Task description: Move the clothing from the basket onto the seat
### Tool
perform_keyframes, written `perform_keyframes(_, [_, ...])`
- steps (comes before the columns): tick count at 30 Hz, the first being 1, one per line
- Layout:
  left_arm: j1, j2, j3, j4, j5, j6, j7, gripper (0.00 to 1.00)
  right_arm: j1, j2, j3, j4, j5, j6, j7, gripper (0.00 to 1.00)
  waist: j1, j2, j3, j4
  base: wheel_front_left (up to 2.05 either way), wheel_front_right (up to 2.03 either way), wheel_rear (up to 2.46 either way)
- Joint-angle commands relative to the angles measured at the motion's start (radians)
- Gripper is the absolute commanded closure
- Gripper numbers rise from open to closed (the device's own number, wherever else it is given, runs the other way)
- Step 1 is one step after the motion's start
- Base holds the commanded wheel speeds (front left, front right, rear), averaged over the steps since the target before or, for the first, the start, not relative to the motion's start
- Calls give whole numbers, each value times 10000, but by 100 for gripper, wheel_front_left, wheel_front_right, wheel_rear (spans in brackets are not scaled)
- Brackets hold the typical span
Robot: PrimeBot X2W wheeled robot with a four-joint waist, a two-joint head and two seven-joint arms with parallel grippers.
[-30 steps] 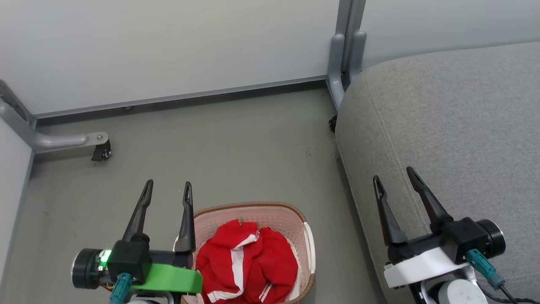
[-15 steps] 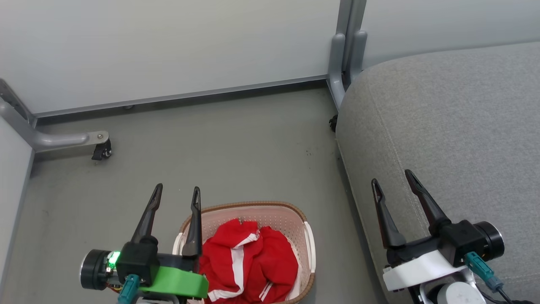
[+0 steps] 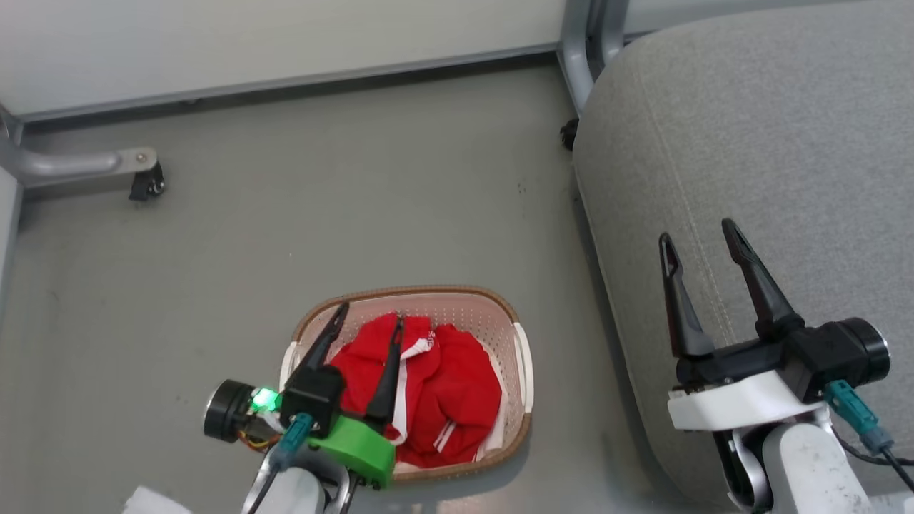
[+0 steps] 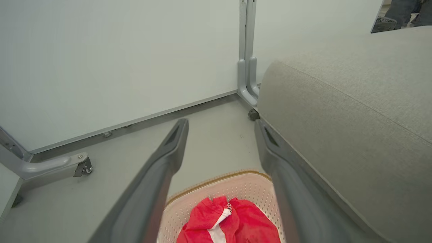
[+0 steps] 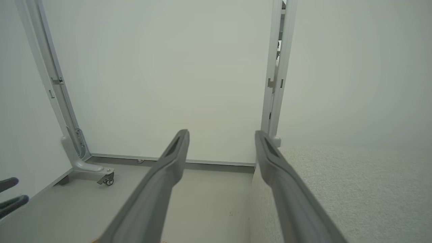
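**Status: clothing in basket, both grippers unloaded**

**Head view.** I see the left gripper (image 3: 371,313) over the left half of the basket (image 3: 407,291). Its jaws are spread with nothing between them. I cannot tell whether its tips touch the fabric. The clothing (image 3: 450,378) lies bunched inside the basket, red with white stripes. The basket stands on the grey floor (image 3: 357,178), just left of the seat (image 3: 785,143) and apart from it. The right gripper (image 3: 697,230) hangs over the near left part of the seat, jaws spread and empty. A castor (image 3: 146,187) on a grey frame leg sits far left, well apart from the basket.

**Left wrist view.** I see both fingers parted. Between them lie the far wall of the basket and the top of the red clothing. The seat rises to the right, and a pale wall panel (image 4: 118,60) closes the far side.

**Right wrist view.** I see the fingers parted and pointing at the far wall panel. The seat runs under the right finger. Bare floor lies to the left.
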Motion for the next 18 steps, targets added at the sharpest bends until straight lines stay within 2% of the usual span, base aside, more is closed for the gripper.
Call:
perform_keyframes(1, [-464, 53, -130, 387, 109, -104, -6, 0, -227, -32, -80, -86, -84, 1, -33, 0, 0, 0, 1165, 64, 0, 0, 0])
perform_keyframes(7, [-2177, 100, -997, 2808, 576, -426, -8, 0, -1087, -32, -320, -378, -271, 1, -33, 0, 0, 0, 2607, -177, 0, 0, 0])
perform_keyframes(18, [-5328, 506, -1932, 6553, 1556, -519, -6, 0, -2633, -24, -521, -1085, -36, 1, -35, 0, 0, 0, 5003, -967, 0, 0, 0])
